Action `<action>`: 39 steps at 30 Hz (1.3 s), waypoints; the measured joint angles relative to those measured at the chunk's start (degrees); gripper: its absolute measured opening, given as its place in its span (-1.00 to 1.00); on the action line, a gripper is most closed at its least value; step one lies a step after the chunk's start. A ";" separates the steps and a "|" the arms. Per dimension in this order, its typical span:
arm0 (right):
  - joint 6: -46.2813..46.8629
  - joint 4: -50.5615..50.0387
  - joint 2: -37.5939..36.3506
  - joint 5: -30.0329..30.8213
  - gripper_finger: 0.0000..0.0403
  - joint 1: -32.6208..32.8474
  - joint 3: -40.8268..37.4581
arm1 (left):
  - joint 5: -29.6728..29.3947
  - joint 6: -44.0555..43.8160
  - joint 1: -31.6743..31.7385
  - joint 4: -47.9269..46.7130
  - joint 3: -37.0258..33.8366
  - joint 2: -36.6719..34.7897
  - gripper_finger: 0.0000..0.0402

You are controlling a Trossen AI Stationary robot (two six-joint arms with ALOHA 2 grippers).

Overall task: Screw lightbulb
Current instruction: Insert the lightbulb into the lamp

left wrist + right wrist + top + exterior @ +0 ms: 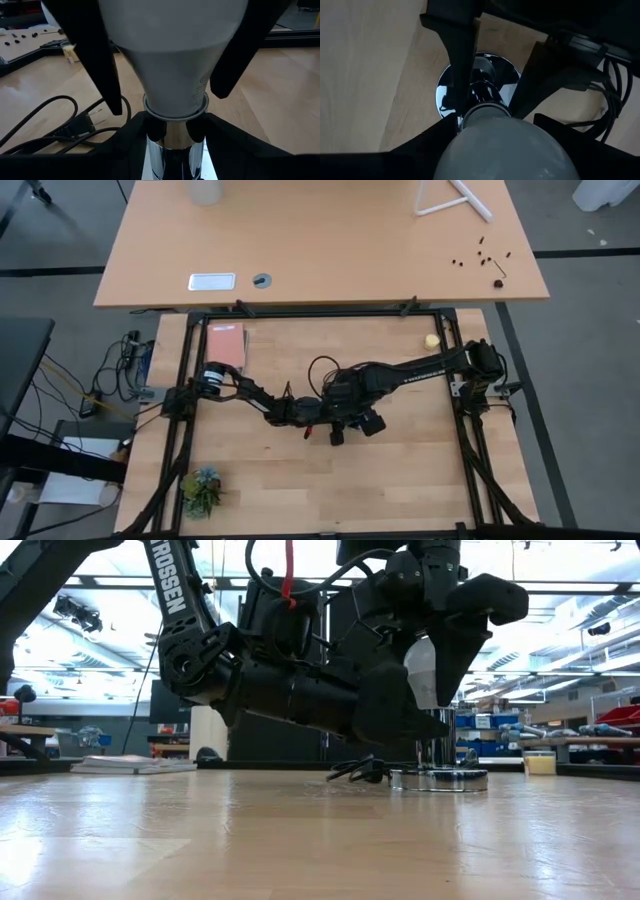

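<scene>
Lightbulb [172, 55] upright at mid-table, seated neck-down in chrome socket stem [172, 157] over the shiny base disc [438, 779]. Long axis vertical, globe up, screw base down and hidden in the collar. Looks plumb in left wrist view; no visible tilt.

Left gripper [172, 132] low, fingers clasped around the chrome stem just under the bulb neck, bracing the socket. Comes in from the left, arm nearly flat along the table.

Right gripper [487, 107] above, pointing straight down, fingers [105, 65] flanking the globe either side. In mid-squeeze; cannot tell whether pads are actually pressing glass or just beside it. Looks like contact on one side, unclear on the other.

Risks from here:
- Uneven pad contact → bulb pushed sideways as the jaws squeeze → cross-thread or jam.
- Frosted globe is smooth and tapered → fingers slipping upward off it on rotation, no turn delivered.
- Over-squeeze → cracked glass.
- Left hold slipping on polished chrome → socket spinning with bulb, black cord [55, 125] winding up.
- Two grippers packed tight around the neck → finger clash when the wrist rotates.

Thread engagement not visible; seating depth unknown. Yellow tub [431, 339] far right, well apart, irrelevant.
</scene>
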 joint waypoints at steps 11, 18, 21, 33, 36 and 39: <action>20.53 -0.08 0.00 -1.51 0.36 -1.38 0.00 | -0.79 -0.09 -0.02 -0.13 0.00 0.00 -0.11; 30.01 0.49 0.00 -1.47 0.28 -1.73 0.00 | -1.35 -1.01 -0.02 -0.15 -0.02 -0.02 -0.11; 28.99 0.51 0.00 -1.49 0.38 -1.75 -0.02 | -1.57 -1.11 -0.03 -0.23 -0.02 -0.02 -0.11; 22.72 -4.67 -0.11 -1.51 0.85 -1.77 7.40 | -1.62 -1.22 -0.04 -0.33 -0.02 -0.02 -0.11; 21.40 -5.64 -0.11 -1.51 0.88 -1.77 9.90 | -1.61 -1.21 -0.04 -0.33 -0.04 -0.02 -0.11; 20.24 -7.27 -0.11 -1.50 0.88 -1.77 12.45 | -1.60 -1.31 -0.04 -0.38 -0.05 -0.02 -0.11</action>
